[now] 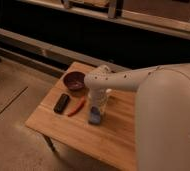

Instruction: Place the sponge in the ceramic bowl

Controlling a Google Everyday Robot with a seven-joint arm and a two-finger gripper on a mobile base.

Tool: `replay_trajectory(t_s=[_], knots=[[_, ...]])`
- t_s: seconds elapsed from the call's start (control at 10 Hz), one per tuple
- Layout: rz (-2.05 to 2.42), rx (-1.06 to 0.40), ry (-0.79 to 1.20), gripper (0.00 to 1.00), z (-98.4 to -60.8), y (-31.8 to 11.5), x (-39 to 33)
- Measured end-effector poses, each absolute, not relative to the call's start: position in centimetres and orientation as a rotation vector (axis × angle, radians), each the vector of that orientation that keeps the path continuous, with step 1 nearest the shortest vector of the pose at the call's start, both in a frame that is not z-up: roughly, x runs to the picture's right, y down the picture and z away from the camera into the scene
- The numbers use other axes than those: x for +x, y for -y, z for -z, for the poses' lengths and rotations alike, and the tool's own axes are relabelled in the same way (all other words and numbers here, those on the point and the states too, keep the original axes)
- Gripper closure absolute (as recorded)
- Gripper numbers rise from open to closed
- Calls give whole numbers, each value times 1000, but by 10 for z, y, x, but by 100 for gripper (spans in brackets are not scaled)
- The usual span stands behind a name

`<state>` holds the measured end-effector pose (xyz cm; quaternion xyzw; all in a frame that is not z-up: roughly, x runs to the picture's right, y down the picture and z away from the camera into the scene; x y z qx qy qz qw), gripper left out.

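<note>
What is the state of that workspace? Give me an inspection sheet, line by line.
Surface: wooden table, carrying four loose items.
Job's things: sponge lying on the table, not in the bowl; ceramic bowl near the far edge, looks empty.
Clutter: black bar; red-orange piece between the bar and the sponge.
Grippers: gripper above the sponge, nearly shut.
Cables: nothing seen.
Surroundings: concrete floor to the left; dark wall with rails behind.
</note>
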<state>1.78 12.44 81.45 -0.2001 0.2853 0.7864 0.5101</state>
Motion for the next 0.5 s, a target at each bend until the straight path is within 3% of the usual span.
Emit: replay_trajectory(t_s=[0.5], knots=[[-1944, -419, -563, 100, -784, -83, 20]])
